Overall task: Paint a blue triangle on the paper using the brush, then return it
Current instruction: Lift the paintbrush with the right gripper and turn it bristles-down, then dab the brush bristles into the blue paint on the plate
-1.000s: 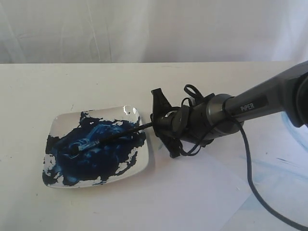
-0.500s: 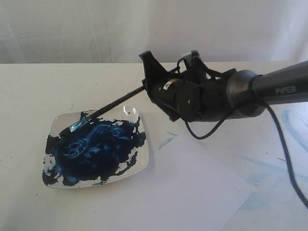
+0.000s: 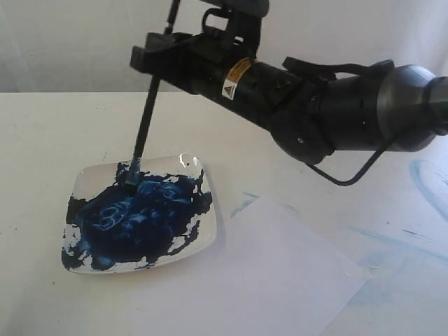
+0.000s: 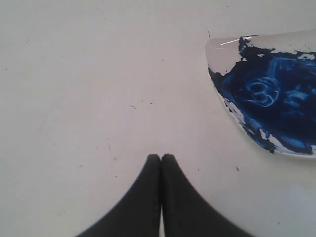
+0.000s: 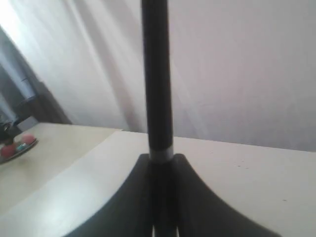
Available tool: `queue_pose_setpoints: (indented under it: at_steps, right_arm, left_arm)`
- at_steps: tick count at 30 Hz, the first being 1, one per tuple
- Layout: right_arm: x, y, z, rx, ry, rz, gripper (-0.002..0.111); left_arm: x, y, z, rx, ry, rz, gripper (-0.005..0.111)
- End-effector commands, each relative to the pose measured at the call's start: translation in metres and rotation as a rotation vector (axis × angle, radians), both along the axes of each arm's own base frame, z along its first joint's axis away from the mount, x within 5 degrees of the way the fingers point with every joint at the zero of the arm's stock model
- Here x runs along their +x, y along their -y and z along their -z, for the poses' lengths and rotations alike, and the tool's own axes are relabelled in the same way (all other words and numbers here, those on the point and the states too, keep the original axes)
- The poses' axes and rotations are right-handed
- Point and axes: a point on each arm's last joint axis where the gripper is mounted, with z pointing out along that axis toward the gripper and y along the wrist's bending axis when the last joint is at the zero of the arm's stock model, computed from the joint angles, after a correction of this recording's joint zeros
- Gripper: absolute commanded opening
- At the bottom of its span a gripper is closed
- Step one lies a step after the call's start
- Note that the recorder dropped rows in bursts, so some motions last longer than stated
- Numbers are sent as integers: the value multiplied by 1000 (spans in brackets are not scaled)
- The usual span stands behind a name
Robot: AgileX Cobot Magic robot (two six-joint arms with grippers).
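Observation:
My right gripper (image 3: pixel 155 61) is shut on the brush (image 3: pixel 143 126), holding it nearly upright above the table. The blue-stained bristle tip (image 3: pixel 131 173) hovers above the square white dish (image 3: pixel 92 179). In the right wrist view the black shaft (image 5: pixel 157 74), with a silver band, stands pinched between the fingers of that gripper (image 5: pixel 160 159). The paper (image 3: pixel 280 273) lies flat to the right of the dish. No blue triangle is in view. My left gripper (image 4: pixel 161 156) is shut and empty over bare table beside the dish (image 4: pixel 222 52).
Pale-blue smears (image 3: pixel 427 178) mark the table at the right, and one short streak (image 3: pixel 245 203) lies by the paper's corner. A black cable (image 3: pixel 350 176) loops under the right arm. A white curtain (image 3: pixel 70 42) closes off the back.
The right arm has risen and swung the brush from lying low across the dish to nearly upright. Its tip moved from the paint's middle to above the dish.

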Motion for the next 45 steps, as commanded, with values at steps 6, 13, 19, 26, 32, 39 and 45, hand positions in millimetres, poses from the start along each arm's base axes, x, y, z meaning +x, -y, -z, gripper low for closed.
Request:
queue_pose_setpoints:
  at_steps: [6, 13, 19, 26, 32, 39, 45]
  right_arm:
    - [-17, -31, 36, -90, 53, -135, 0]
    - [-13, -37, 60, -117, 21, -143, 0]
    - [-12, -37, 66, -167, 77, -136, 0]
    - [-5, -34, 61, -141, 112, -51, 0]
    - [-1, -29, 50, -90, 167, -8, 0]
    - [-8, -27, 33, -193, 365, -49, 0]
    - [-15, -30, 46, -346, 338, -133, 0]
  left_arm:
    - [0, 1, 1, -6, -1, 6, 0]
    - [0, 1, 1, -6, -1, 6, 0]
    - [0, 1, 1, -6, -1, 6, 0]
    - [0, 1, 1, -6, -1, 6, 0]
    - [0, 1, 1, -6, -1, 6, 0]
    - [0, 1, 1, -6, -1, 6, 0]
    - [0, 1, 1, -6, -1, 6, 0]
